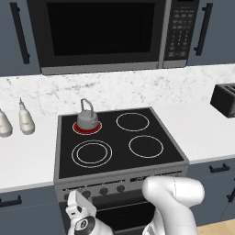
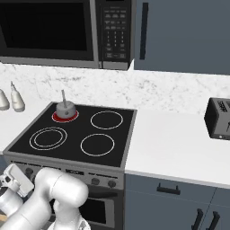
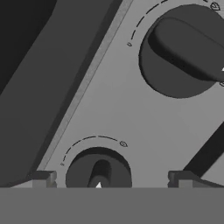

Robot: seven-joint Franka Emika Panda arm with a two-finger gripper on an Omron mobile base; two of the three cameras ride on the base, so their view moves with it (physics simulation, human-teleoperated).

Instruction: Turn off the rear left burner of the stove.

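The stove [image 1: 120, 158] has a black glass top and a grey steel front with dark knobs [image 3: 98, 171]. The rear left burner [image 1: 87, 127] glows red at about 10 o'clock under a grey kettle [image 1: 87, 118]; the other rings are thin white. Counter [image 2: 179, 141] is white, backsplash [image 1: 114, 89] marbled white-grey, cabinets [image 2: 188, 36] slate blue, microwave [image 1: 103, 32] black.

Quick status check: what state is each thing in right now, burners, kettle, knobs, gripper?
rear left burner: glowing red, on.
kettle: upright on that burner.
other three burners: white rings, not glowing.
gripper: open, fingertips either side of a knob.
knob: not yet gripped.
microwave: door shut.
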